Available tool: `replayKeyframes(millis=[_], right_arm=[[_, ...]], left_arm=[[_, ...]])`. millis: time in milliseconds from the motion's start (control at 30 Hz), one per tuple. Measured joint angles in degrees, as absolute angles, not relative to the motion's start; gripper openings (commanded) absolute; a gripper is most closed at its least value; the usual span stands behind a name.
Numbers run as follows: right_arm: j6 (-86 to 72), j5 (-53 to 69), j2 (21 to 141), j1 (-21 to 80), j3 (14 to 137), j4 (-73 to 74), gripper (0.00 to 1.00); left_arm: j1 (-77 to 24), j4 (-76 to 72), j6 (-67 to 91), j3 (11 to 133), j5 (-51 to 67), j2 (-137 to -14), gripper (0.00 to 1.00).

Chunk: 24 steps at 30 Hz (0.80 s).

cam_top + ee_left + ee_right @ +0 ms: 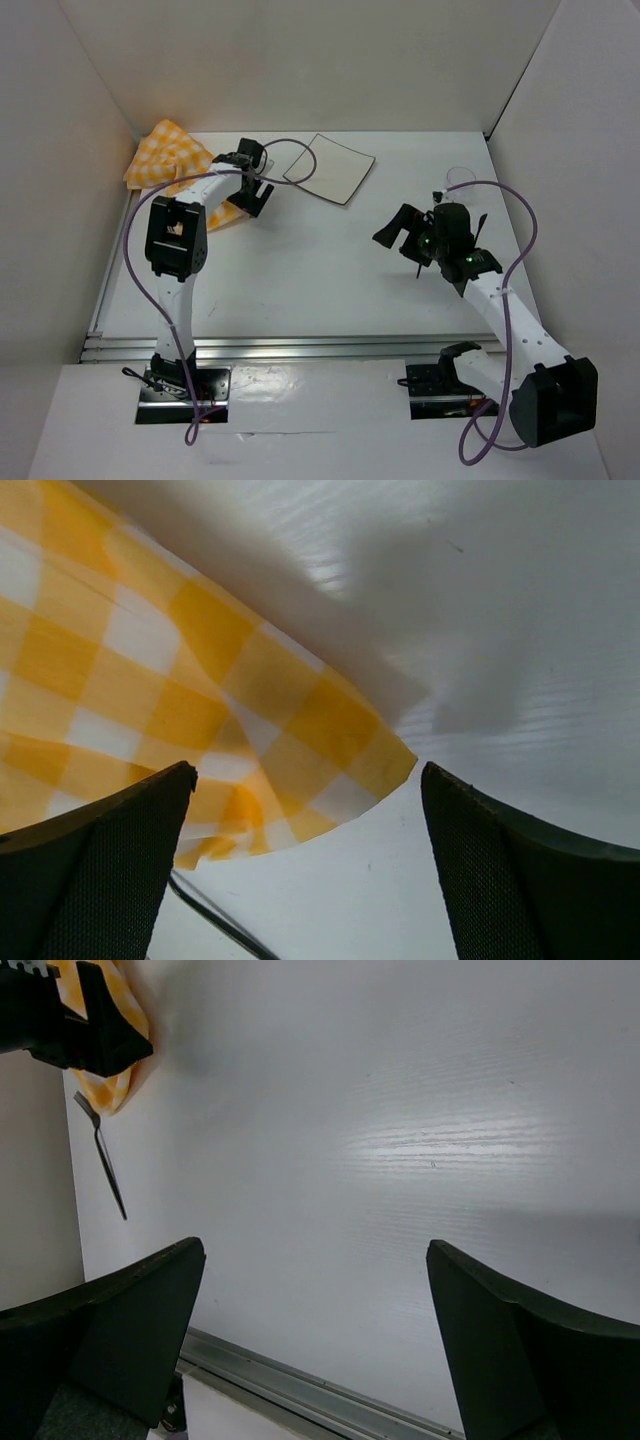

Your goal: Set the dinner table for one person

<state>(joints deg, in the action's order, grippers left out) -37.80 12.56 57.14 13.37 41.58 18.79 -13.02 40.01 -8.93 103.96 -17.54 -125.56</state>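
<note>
Left gripper wide open, empty, over the checked cloth corner. Right gripper also wide, empty. On the dinner table: cloth bunched far-left, fork at its edge, square plate far-centre. Judging nothing placed yet.

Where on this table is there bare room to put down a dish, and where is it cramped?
The widest bare stretch of the dinner table is its middle, between the white plate, the aluminium rail and the right hand. The far left corner is crowded: checked cloth, fork, left hand.
</note>
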Motion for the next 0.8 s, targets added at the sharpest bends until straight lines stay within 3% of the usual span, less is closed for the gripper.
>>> replayKeyframes(millis=[100, 133, 200, 333, 367, 633, 800], right_arm=[[-37.78, 12.69, 57.65, 13.37, 41.65, 18.74, 1.00], [-37.78, 12.69, 57.74, 13.37, 41.65, 18.72, 1.00], [-37.78, 12.69, 57.71, 13.37, 41.67, 18.72, 1.00], [-37.80, 12.71, 56.97, 13.37, 41.67, 18.68, 1.00], [-37.80, 12.71, 56.58, 13.37, 41.67, 18.68, 1.00], [-37.39, 12.43, 55.27, 13.37, 41.78, 18.87, 1.00], [-35.83, 10.26, 55.96, 13.37, 45.30, 20.62, 1.00]], left_arm=[[-13.06, 38.83, -8.62, 102.39, -17.21, -126.72, 0.99], [-13.06, 38.28, -8.58, 102.10, -17.28, -127.28, 0.86], [-13.17, 36.38, -8.54, 101.91, -18.31, -127.39, 0.73], [-13.26, 31.05, -8.78, 99.35, -19.68, -127.39, 0.29], [-13.26, 30.44, -8.84, 99.22, -19.84, -127.39, 0.00], [-13.67, 33.01, -10.81, 101.27, -16.12, -125.32, 0.00], [-17.54, 40.69, -16.84, 102.02, -5.93, -112.25, 0.00]])
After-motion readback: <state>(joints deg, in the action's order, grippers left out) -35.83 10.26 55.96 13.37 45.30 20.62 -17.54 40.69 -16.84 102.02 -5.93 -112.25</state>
